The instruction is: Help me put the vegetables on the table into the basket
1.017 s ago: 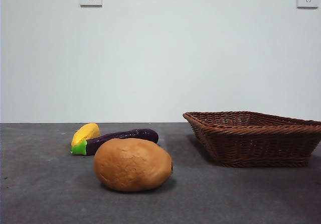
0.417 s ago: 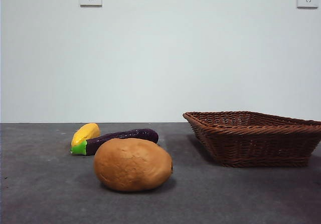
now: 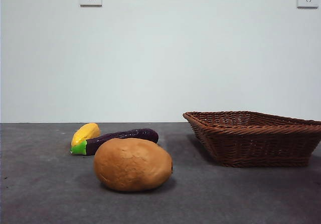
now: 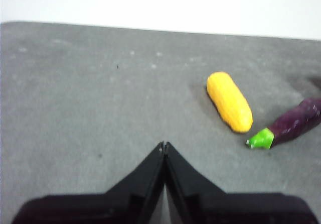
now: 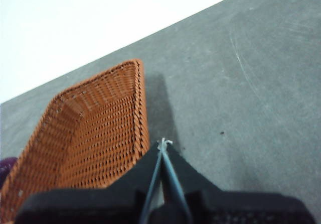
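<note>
I am looking across the dark grey speckled table (image 3: pixel 45 194) and taking the shallow reddish-brown woven wicker basket (image 3: pixel 256 138) as my landmark. All three vegetables are sitting on the bare surface well apart from it, off its long side, and none is inside it, so I judge the task is not yet begun. The big tan-brown potato (image 3: pixel 133 164) is lying nearest the camera. Behind it, the slim dark purple eggplant with its green cap (image 3: pixel 116 140) is lying with the cap pointing away from the basket, and the small yellow oval piece (image 3: pixel 86 133) is resting just beside that cap, farthest from the basket of the three. They are lying loosely on their sides, each with room around it, which I take to mean each can be picked on its own.

I am holding both arms back, out of the front view. The left gripper (image 4: pixel 164 146) is hanging over open table with its two black jaws pressed together and nothing between them; the yellow piece and the eggplant's cap are showing ahead of it, so I judge this arm is better placed for the vegetables. The right gripper (image 5: pixel 163 143) is hovering just beside the basket's near rim, jaws likewise closed and empty.
</note>
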{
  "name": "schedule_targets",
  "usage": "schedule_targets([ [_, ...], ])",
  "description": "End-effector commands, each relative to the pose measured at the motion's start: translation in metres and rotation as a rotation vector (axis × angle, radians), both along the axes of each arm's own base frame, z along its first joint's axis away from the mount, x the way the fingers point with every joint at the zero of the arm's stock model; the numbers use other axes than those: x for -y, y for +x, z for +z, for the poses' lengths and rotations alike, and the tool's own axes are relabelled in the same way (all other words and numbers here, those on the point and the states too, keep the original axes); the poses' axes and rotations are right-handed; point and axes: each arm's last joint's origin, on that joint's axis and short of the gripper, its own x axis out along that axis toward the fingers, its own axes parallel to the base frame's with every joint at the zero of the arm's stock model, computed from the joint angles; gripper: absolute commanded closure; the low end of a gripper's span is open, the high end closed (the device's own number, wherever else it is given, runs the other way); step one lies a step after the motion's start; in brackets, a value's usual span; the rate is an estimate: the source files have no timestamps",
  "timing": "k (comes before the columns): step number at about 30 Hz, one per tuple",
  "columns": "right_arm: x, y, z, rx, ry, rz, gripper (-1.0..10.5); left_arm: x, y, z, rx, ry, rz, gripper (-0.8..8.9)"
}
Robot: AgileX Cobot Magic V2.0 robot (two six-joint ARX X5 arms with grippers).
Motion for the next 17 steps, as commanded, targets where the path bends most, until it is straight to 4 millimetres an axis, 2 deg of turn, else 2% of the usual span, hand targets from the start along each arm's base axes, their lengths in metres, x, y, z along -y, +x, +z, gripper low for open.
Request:
schedule_targets([
  [1,0.0,-0.002,0.014,0.047,0.013,-0.004,9.5,0.0,-0.001,0.015,0.05,-0.009,0.005,8.18],
  [10,0.0,-0.001,0.048,0.059,0.011,-0.016,9.5,-0.001,0.006,0.057,0.073,-0.007,0.011,8.19],
  [17,0.0,0.011,0.081,-0.008,0.018,0.019,9.5,-0.001,0.027,0.098,0.029,-0.06,0.01,8.18],
])
